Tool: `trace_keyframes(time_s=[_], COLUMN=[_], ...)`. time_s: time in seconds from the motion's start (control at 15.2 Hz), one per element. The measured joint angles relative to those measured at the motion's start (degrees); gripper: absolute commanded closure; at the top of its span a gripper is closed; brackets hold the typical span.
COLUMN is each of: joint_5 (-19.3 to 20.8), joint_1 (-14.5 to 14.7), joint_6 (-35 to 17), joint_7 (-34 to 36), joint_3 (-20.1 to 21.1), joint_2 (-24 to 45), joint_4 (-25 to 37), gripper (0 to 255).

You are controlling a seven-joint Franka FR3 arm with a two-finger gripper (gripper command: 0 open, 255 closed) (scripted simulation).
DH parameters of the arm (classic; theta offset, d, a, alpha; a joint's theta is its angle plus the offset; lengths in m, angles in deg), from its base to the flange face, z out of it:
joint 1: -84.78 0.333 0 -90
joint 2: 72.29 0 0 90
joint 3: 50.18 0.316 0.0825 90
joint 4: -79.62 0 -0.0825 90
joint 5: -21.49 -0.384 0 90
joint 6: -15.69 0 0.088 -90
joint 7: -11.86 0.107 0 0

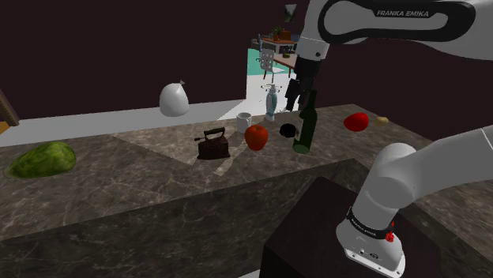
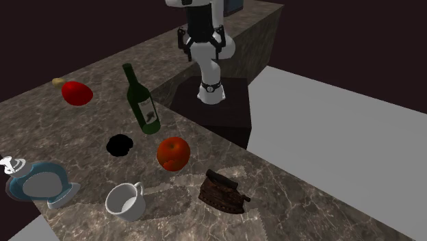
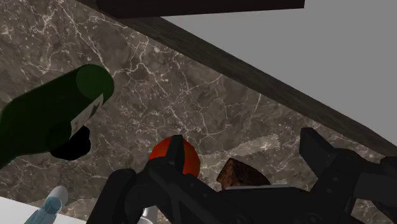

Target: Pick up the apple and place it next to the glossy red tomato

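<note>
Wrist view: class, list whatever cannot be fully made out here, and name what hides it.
Apple: lower part hidden behind the gripper's fingers.
Brown iron: mostly hidden behind the gripper.
Green bottle: one end cut off by the picture's edge.
Pale blue object beside the fingers: cut off at the edge, unidentifiable.

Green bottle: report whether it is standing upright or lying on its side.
Upright. The green wine bottle stands on its base on the marble counter, neck pointing up, beside the red apple.
</note>
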Motion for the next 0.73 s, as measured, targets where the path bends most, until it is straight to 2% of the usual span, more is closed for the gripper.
trace_keyframes(time_s=[0.07, 0.2, 0.73], joint_5=[0.0, 0.1, 3.5], joint_1=[0.0, -1.0, -8.9], joint_6=[0.0, -3.6, -21.6], joint_7=[0.0, 3.4, 27.7], joint_3=[0.0, 1.6, 12.4], joint_2=[0.0, 1.3, 11.6], joint_4=[0.0, -1.4, -3.7], gripper=[0, 0, 0])
